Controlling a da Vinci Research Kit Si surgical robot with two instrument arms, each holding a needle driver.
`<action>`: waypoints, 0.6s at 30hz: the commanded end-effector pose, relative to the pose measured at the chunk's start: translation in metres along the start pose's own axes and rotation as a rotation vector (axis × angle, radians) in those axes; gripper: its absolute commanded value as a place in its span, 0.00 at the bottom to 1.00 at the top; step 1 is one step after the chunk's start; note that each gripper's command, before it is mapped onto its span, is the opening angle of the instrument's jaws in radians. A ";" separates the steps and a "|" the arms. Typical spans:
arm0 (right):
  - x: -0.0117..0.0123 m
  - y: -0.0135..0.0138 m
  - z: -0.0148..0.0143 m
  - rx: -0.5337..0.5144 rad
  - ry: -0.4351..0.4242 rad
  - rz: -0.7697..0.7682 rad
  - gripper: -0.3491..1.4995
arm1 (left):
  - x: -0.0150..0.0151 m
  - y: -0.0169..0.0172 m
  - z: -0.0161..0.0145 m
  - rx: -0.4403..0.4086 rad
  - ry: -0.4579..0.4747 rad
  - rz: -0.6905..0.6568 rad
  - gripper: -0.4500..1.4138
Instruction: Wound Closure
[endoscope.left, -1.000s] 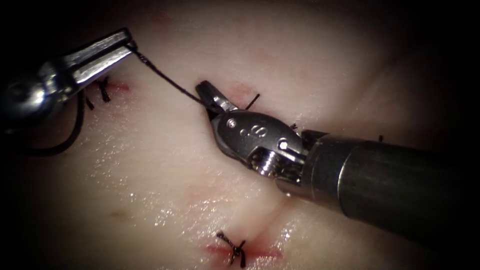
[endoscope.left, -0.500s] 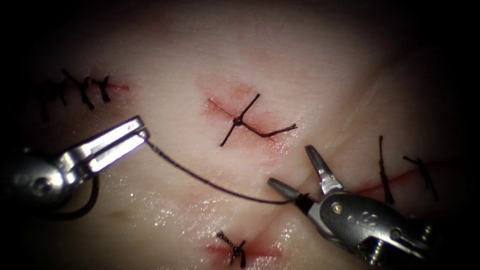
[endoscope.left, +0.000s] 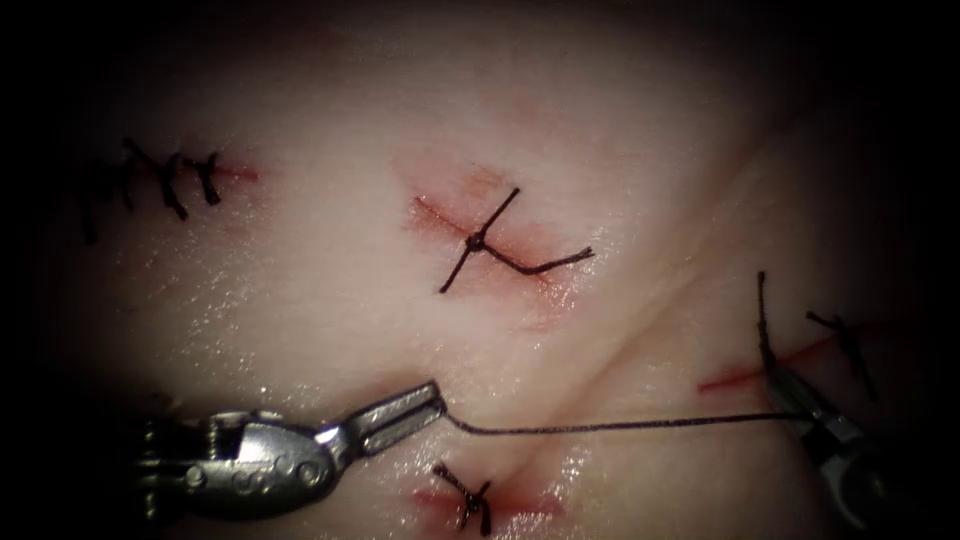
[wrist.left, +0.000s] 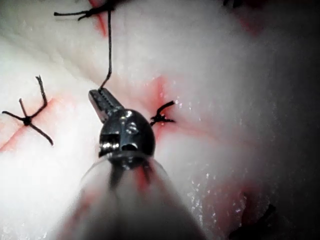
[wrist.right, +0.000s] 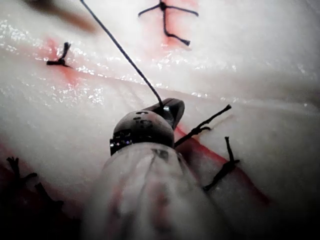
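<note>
Thread (endoscope.left: 610, 426) is running in one nearly straight, taut-looking line between the two tools, low over the tissue (endoscope.left: 330, 290). The left tool (endoscope.left: 432, 400) is clamping one end of it right at the tips of its closed jaws; in the left wrist view the strand is leaving those tips (wrist.left: 101, 95) and heading straight away from them. The right tool (endoscope.left: 792, 392) is holding the other end, its jaws closed on the strand just beside the red cut (endoscope.left: 745, 375) on the right, where two dark stitches are already sitting; the right wrist view shows the thread entering its jaws well behind their tips (wrist.right: 165, 107). I am not seeing the needle in any view, so I cannot say where it is, and neither tool appears to be holding it.

Just beyond the left tool's tips, a tied knot (endoscope.left: 466, 495) is sitting on a small red patch, and farther ahead another knotted stitch (endoscope.left: 480, 242) with long tails is lying across the middle cut (endoscope.left: 440, 215).

My worry is tension. With the left end pinched at the very tips, the strand may be slipping out of either grip, or fraying where the serrated jaws are biting it. If it is dragging across the tissue, it could also be catching on the knot lying near the left jaws.
</note>
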 end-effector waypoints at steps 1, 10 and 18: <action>-0.0002 0.0001 0.0005 0.010 0.000 -0.016 0.05 | -0.0008 0.0004 0.0011 -0.009 -0.005 0.001 0.00; -0.0015 0.0016 -0.0004 0.021 -0.039 -0.073 0.37 | -0.0082 0.0018 0.0043 -0.105 -0.084 -0.054 0.00; -0.0020 0.0026 -0.0007 0.009 -0.069 -0.114 0.89 | -0.0095 0.0010 0.0037 -0.196 -0.162 -0.112 0.41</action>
